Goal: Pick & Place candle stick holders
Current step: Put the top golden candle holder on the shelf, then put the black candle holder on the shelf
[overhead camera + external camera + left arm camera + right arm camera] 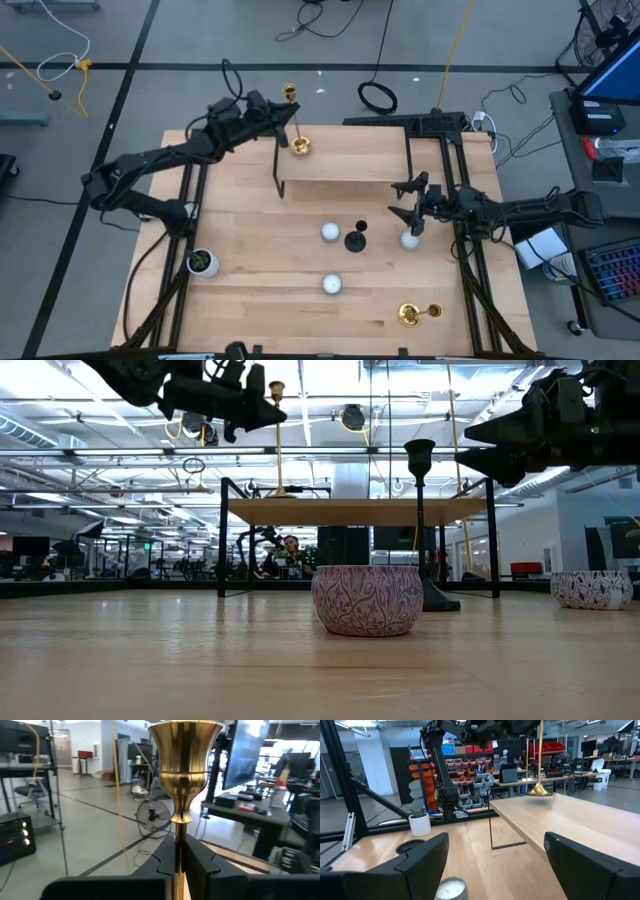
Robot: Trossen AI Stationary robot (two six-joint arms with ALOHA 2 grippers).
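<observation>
A gold candlestick is held upright over the raised wooden shelf at the table's far side, with its round base just above the shelf top. My left gripper is shut on its stem. The black candlestick stands upright on the table in front of the shelf. A second gold candlestick stands upright near the table's front right. My right gripper is open and empty, above the table to the right of the black candlestick. My left gripper pinches the gold candlestick's thin stem between its two fingers, on the upper stem just below the cup top. The fingers come level from the table's left side and lie across the stem. The candlestick is held upright, base just above the shelf.
Three white round candles stand on the table around the black candlestick, one just below my right gripper. A little white pot with a green plant stands at the left. The shelf's thin black legs stand on the table.
</observation>
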